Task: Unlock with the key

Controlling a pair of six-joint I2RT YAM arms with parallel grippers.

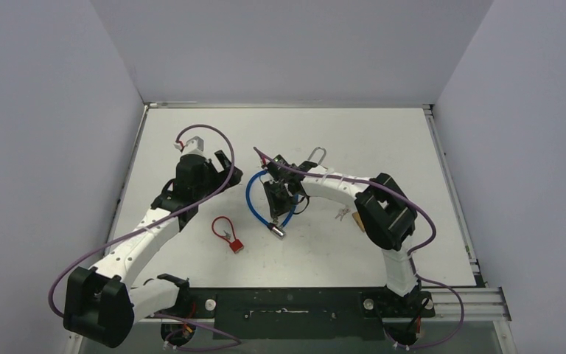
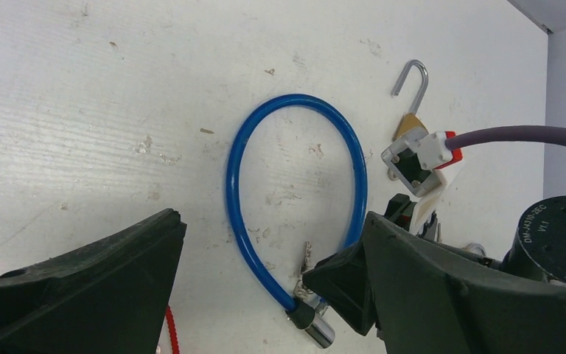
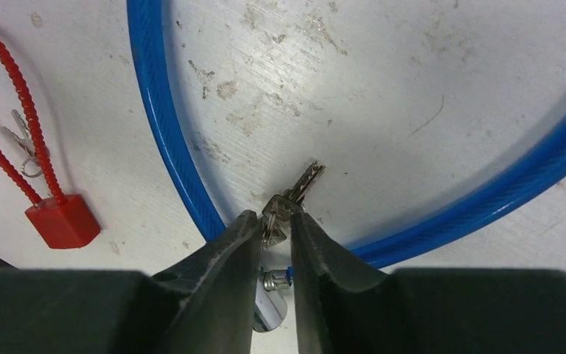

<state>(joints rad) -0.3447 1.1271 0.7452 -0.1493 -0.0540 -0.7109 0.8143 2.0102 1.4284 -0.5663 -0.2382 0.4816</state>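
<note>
A blue cable lock (image 1: 252, 195) lies looped at the table's middle, its chrome cylinder end (image 1: 278, 231) toward the near side. A small bunch of silver keys (image 3: 295, 195) rests inside the loop, close to the cylinder (image 3: 269, 313). My right gripper (image 3: 274, 220) points down over the bunch, its fingertips part open around the key heads. My left gripper (image 2: 265, 236) hovers wide open to the left of the same loop (image 2: 236, 192), with nothing between its fingers. The key (image 2: 306, 258) and cylinder (image 2: 320, 332) also show in the left wrist view.
A red cable lock (image 1: 235, 245) with its own small keys (image 3: 23, 140) lies left of the blue loop. A brass padlock (image 2: 411, 122) with a raised silver shackle sits behind the right gripper. More keys (image 1: 341, 214) lie by the right arm.
</note>
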